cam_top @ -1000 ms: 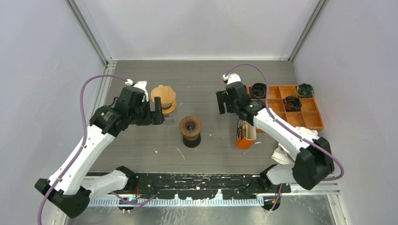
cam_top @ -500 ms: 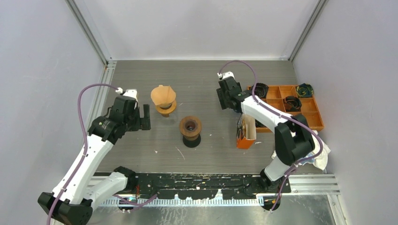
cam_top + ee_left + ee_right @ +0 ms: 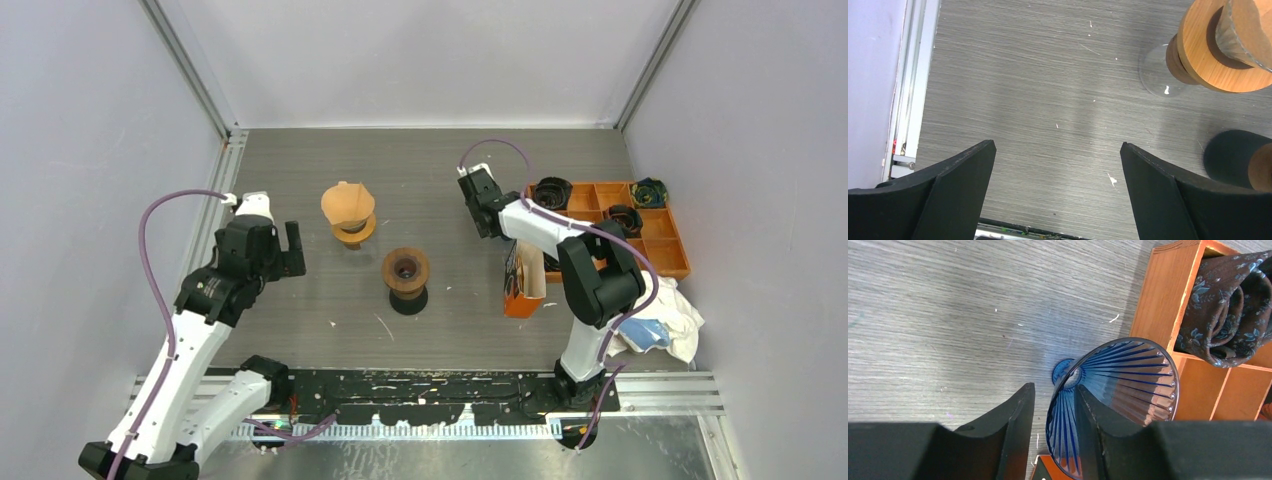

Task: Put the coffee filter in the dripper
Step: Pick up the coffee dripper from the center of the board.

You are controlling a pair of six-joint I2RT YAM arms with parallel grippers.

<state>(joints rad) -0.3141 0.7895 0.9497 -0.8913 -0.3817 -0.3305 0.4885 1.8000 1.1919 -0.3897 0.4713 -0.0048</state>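
Note:
A brown paper coffee filter (image 3: 346,202) stands as a cone in a wooden-collared dripper (image 3: 354,231) at the back left of centre. In the left wrist view the filter (image 3: 1248,25) and wooden collar (image 3: 1215,60) sit at the top right. My left gripper (image 3: 290,242) (image 3: 1058,150) is open and empty, apart to the left of them. My right gripper (image 3: 487,212) (image 3: 1054,389) straddles the rim of a blue ribbed glass dripper (image 3: 1128,385). One finger is inside the cone, the other outside with a gap left.
A round wooden collar on a black base (image 3: 406,274) stands mid-table. An orange box (image 3: 522,288) is right of it. An orange compartment tray (image 3: 655,255) with dark rolled items lies at the right, with a white cloth (image 3: 672,322) nearer the front.
My left arm has drawn back to the left, away from the filter. The right gripper has come down toward the table, and its jaws have narrowed round the blue rim.

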